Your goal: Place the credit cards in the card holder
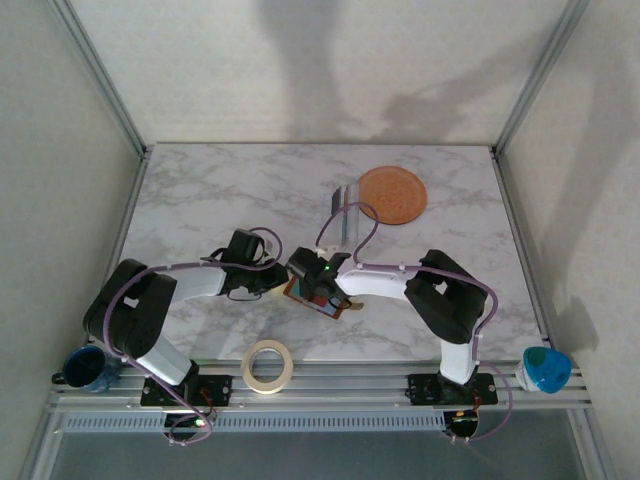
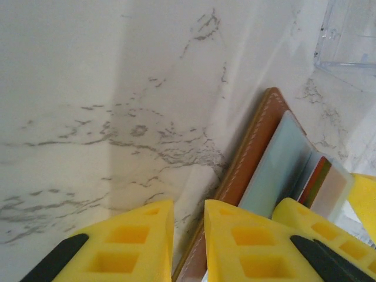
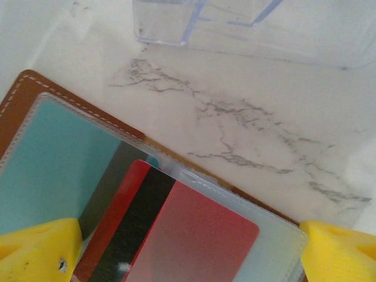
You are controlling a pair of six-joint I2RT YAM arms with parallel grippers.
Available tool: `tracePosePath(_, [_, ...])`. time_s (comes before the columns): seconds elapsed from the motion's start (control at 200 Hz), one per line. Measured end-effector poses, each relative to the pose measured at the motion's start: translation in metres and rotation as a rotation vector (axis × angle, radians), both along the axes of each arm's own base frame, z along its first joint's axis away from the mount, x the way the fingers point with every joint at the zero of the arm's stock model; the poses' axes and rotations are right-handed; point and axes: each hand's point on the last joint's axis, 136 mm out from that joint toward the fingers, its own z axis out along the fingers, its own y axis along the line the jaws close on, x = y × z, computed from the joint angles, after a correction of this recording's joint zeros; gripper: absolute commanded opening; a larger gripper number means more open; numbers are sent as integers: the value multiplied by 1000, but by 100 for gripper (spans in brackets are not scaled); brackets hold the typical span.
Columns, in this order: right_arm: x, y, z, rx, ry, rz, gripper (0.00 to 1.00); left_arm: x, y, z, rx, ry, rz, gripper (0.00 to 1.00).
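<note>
The brown leather card holder lies open on the marble between both arms. My left gripper comes at it from the left. In the left wrist view its yellow fingers stand close together, and the card holder's stitched edge runs into the narrow gap between them. My right gripper is open, its fingertips wide apart on either side of the inner pockets. A teal credit card sits in one pocket. A red card with a black stripe lies under a frosted pocket.
A clear plastic box stands just beyond the card holder, beside a round orange plate. A tape roll lies at the near edge. There is a blue mug at the near left and a teal cup at the near right.
</note>
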Motion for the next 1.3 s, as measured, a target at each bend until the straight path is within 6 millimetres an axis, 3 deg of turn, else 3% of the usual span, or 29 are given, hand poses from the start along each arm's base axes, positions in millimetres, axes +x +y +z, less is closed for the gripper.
tracePosePath(0.135, [1,-6,1,-31,-21,18,81,1,2,4,-5,-5,5,20])
tracePosePath(0.471, [-3,-15,3,-55,-39,76,82,-4,-2,9,-34,10,-19,28])
tracePosePath(0.566, [-6,-17,4,-53,-34,82,86,-5,-6,12,-49,7,-43,37])
tracePosePath(0.681, [-12,-20,7,-37,-16,87,90,-6,-14,18,-63,-5,-81,40])
tracePosePath(0.911, [-21,-28,21,-30,18,63,99,-12,-29,23,-76,-18,-140,33])
tracePosePath(1.211, [-24,-23,9,-18,80,-36,99,-8,-33,22,-71,-12,-147,32])
tracePosePath(1.302, [-23,-21,7,-1,96,-64,99,-8,-33,22,-70,-10,-147,27])
